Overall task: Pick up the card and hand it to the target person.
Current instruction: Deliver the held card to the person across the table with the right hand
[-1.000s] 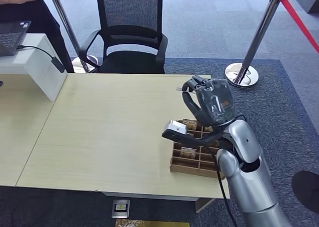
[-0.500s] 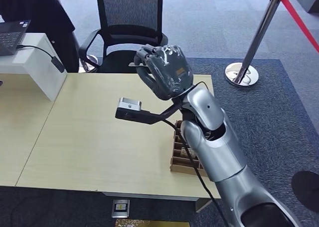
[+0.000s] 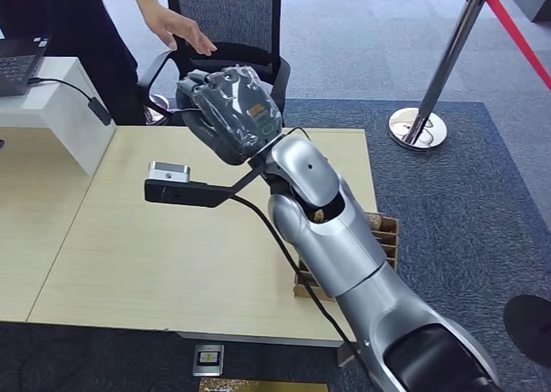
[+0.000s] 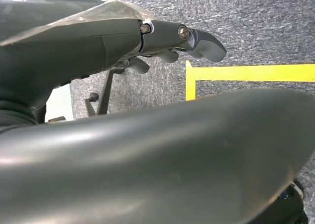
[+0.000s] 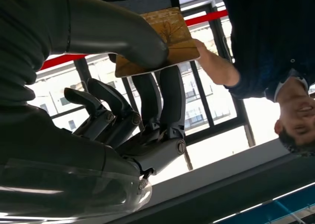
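A: So, nearest first: the wooden tray (image 3: 383, 233) sits at the table's (image 3: 130, 254) near right corner, behind the right arm.

B: And the right hand (image 3: 227, 112)?

A: It has swung left and up from the tray, pinching the card (image 5: 163, 34). Left hand (image 4: 178, 37): cannot tell.

B: Farther out?

A: A person's hand (image 3: 178, 30) has come in, reaching just beyond the card. Handover looks imminent.

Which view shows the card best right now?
Right wrist view: the card shows as a tan rectangle pinched by the right hand, with a person's hand at its far edge. In the head view the right hand covers it. The left wrist view faces carpet.
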Controlling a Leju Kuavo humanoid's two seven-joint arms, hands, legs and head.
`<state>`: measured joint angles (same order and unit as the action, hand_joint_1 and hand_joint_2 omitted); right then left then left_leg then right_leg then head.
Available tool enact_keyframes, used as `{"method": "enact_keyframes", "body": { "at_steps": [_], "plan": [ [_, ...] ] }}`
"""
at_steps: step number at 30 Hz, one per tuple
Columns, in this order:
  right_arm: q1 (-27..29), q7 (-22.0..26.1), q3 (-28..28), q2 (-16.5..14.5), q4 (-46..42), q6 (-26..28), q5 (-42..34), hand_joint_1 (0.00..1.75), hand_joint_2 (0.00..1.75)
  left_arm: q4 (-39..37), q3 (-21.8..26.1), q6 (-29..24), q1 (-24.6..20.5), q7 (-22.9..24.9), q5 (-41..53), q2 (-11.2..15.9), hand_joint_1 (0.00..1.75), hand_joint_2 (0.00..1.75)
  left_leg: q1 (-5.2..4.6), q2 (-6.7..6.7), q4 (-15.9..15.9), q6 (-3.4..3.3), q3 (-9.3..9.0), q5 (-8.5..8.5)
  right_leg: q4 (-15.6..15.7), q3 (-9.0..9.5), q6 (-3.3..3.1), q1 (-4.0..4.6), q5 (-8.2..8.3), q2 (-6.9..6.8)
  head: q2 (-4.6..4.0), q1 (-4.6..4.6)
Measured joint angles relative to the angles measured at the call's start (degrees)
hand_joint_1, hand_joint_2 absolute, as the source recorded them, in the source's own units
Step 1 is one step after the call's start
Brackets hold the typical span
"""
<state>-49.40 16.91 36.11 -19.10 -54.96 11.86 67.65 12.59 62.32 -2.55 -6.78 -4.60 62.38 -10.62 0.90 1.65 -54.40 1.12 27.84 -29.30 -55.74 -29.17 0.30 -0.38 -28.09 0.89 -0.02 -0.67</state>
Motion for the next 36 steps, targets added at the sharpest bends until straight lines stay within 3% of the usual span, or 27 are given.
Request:
{"method": "enact_keyframes", "body": {
  "at_steps": [13,28,29,33,36],
  "plan": [
    [-2.61,-1.2,5.89,-1.09,5.49,1.74,-5.62,1.75,1.75,-0.24,0.06,-0.07,0.03,-0.32,0.19,-0.07,0.0,0.0,-0.01,0.01,0.0,0.0,0.01,0.0,0.02,0.0,0.0,-0.01,0.01,0.0,0.0,0.0],
    [-3.45,-0.62,6.86,-1.08,10.21,4.17,-5.44,1.75,1.75,-0.33,0.03,0.05,-1.01,0.47,1.81,-0.07,0.0,0.0,0.0,0.0,-0.01,0.0,0.0,0.0,0.02,-0.01,0.0,-0.01,0.01,0.0,0.0,0.01],
    [-3.46,-0.6,6.86,-1.08,10.42,4.22,-5.41,1.68,1.75,-0.33,0.02,0.05,-1.09,0.51,1.83,-0.07,0.0,0.0,0.0,0.0,-0.01,0.0,0.0,0.0,0.02,-0.01,0.0,-0.01,0.01,0.0,0.0,0.01],
    [-3.46,-0.52,6.7,-1.09,10.9,4.99,-5.57,0.0,1.75,-0.33,0.02,0.03,-1.21,0.6,1.9,-0.07,0.0,0.0,0.0,0.0,0.0,0.0,0.0,0.0,0.02,-0.01,0.0,0.0,0.01,0.0,0.0,-0.01],
    [-3.43,-0.38,6.25,-1.08,10.75,5.44,-6.59,0.0,1.75,-0.33,0.02,-0.1,-1.21,0.62,1.82,-0.07,0.0,0.0,0.0,0.0,0.0,0.0,0.01,0.0,0.02,-0.02,0.0,0.0,0.01,0.0,0.0,0.0]
  ]
}}
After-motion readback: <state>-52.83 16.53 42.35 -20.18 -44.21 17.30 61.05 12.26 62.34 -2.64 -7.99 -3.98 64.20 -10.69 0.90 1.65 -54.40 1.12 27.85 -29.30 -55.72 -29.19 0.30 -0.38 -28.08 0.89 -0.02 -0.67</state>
